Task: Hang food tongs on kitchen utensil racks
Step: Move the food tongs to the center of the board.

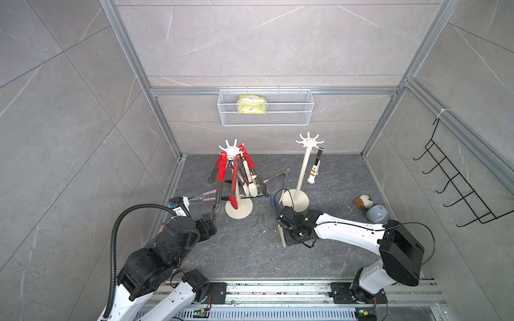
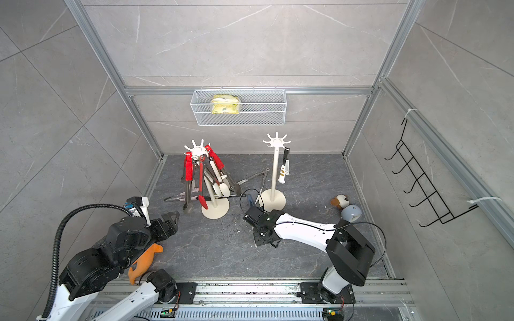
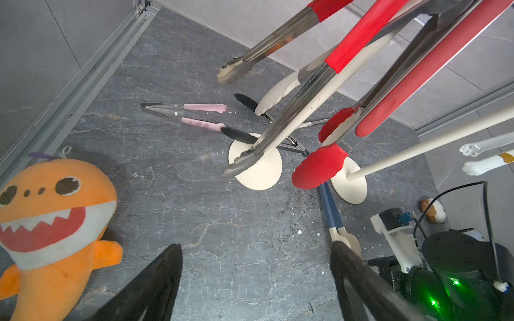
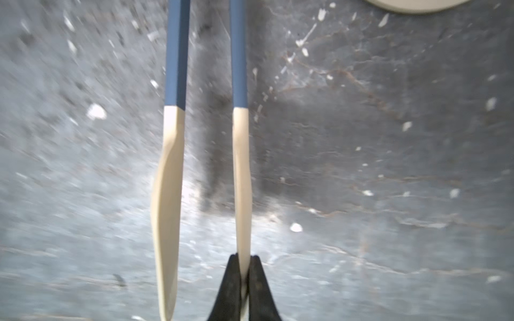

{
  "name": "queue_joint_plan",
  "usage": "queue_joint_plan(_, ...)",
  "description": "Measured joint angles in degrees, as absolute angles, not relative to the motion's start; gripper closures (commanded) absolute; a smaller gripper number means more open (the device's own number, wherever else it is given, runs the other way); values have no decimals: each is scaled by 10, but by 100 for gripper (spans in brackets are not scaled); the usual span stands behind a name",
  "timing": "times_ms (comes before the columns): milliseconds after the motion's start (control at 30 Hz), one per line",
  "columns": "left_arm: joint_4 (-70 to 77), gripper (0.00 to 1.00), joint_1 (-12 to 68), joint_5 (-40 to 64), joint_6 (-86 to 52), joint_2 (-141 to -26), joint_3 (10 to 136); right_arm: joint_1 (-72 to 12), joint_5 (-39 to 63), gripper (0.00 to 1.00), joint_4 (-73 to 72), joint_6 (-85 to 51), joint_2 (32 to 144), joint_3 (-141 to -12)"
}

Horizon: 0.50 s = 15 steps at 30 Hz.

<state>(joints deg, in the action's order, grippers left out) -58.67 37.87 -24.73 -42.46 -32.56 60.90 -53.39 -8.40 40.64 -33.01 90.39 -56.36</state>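
Two cream racks stand at the back. The left rack point(image 1: 232, 150) carries several food tongs with red point(image 1: 221, 169) and cream tips. The right rack point(image 1: 308, 141) holds one paw-tipped pair point(image 1: 315, 166). Pink tongs point(image 3: 203, 107), black-tipped tongs point(image 3: 239, 134) and bare steel tongs point(image 1: 278, 176) lie on the floor. My right gripper point(image 4: 244, 257) is shut on one cream tip of the blue-handled tongs point(image 4: 240, 69), low over the floor in front of the right rack's base. My left gripper point(image 3: 256, 246) is open and holds nothing, left of the loaded rack.
An orange plush shark point(image 3: 52, 222) lies by my left arm. A brown-and-white plush point(image 1: 363, 201) and a blue-grey cup point(image 1: 377, 214) sit at the right wall. A wire basket point(image 1: 265, 107) hangs on the back wall, black wire hooks point(image 1: 456, 180) on the right wall.
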Motion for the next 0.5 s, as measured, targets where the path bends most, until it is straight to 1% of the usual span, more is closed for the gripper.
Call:
queue_joint_plan(200, -552, 14, 379, -219, -416, -333, 593, -534, -126, 100, 420, -234, 901, -542)
queue_joint_plan(233, -548, 14, 379, -216, -415, -338, 592, -534, -130, 97, 418, -223, 900, -540)
queue_joint_plan(300, -540, 13, 379, -207, -414, -346, 592, -534, -136, 82, 418, -209, 899, -539)
queue_joint_plan(400, -526, 12, 379, -203, -411, -349, 583, -534, -137, 62, 418, -195, 898, -539)
queue_joint_plan(500, -523, 12, 379, -197, -412, -341, 563, -533, -133, 55, 422, -189, 889, -539)
